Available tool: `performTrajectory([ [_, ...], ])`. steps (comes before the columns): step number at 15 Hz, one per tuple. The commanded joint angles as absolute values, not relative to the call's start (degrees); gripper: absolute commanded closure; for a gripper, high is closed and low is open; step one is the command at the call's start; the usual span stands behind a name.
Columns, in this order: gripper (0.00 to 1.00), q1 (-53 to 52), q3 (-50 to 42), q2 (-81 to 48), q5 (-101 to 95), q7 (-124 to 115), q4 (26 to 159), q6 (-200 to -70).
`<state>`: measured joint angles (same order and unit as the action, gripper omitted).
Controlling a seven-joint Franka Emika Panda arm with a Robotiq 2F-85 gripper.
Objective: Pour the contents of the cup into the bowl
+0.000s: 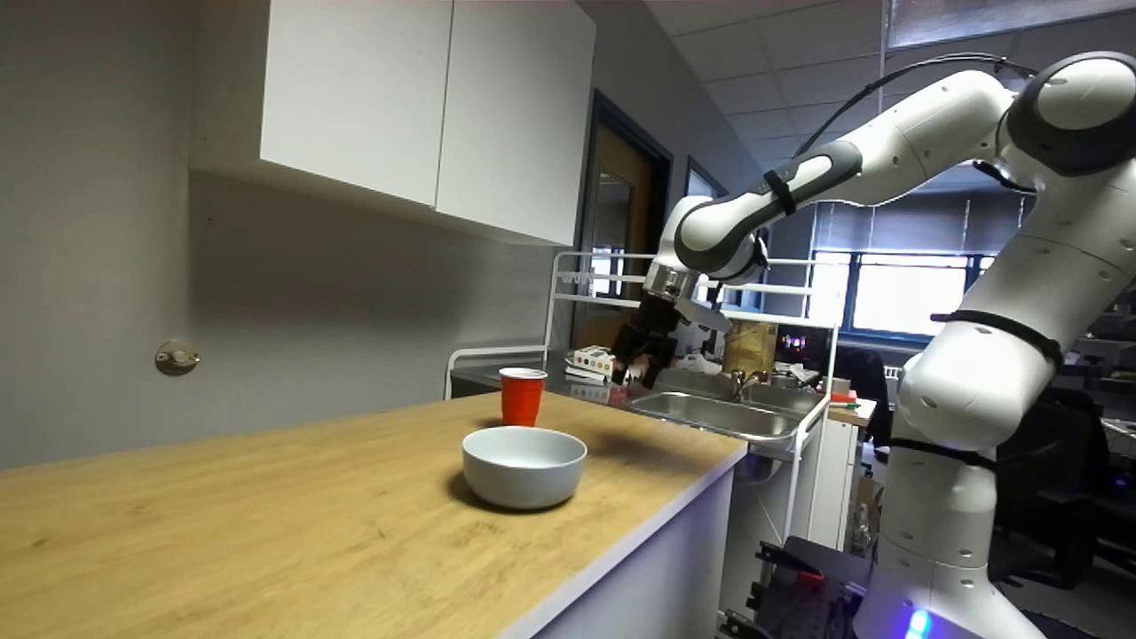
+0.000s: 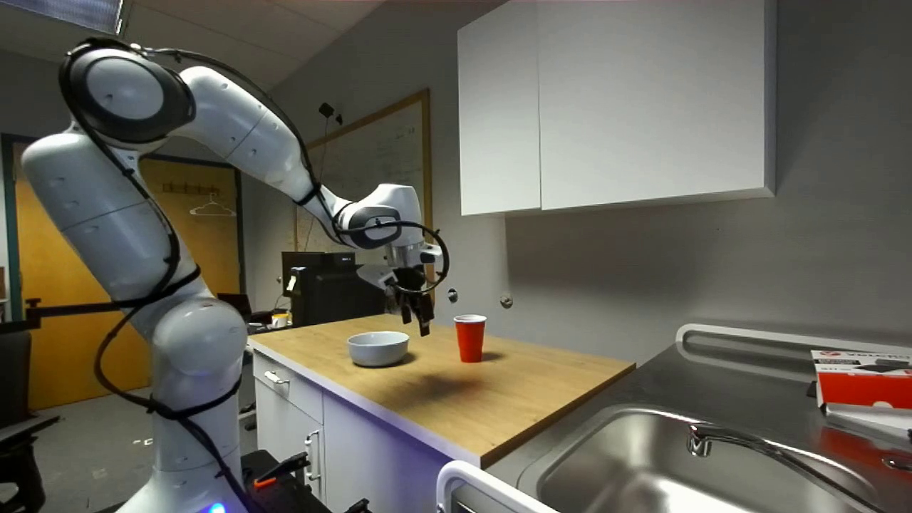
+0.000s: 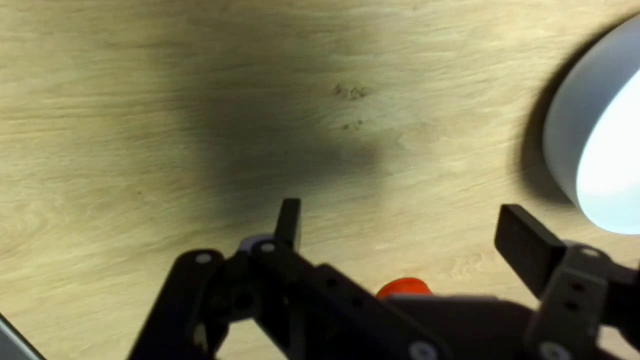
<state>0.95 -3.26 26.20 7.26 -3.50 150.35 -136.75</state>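
Wrist view, left to right: gripper [image 3: 402,220] released, spread wide; cup [image 3: 404,286] showing only a red edge between its two sides, rest hidden; bowl [image 3: 570,130] cut off by the right border. In an exterior view, left to right: arm [image 2: 246,132] upright from its base, bent at a high elbow, forearm sloped down rightward; bowl upright on the wood-topped counter [image 2: 527,385], pale grey-white, shallow; gripper pointing down over the counter, apart from cup and bowl; cup upright near the bowl, red, tapered, white-rimmed.
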Motion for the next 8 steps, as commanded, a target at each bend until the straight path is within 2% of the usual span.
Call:
performTrajectory([
  [1,0.00,0.20,-2.60,18.11,8.02,-3.29,141.68,-136.92],
  [8,0.00,-0.78,-1.34,5.62,7.07,-3.16,126.16,-135.69],
])
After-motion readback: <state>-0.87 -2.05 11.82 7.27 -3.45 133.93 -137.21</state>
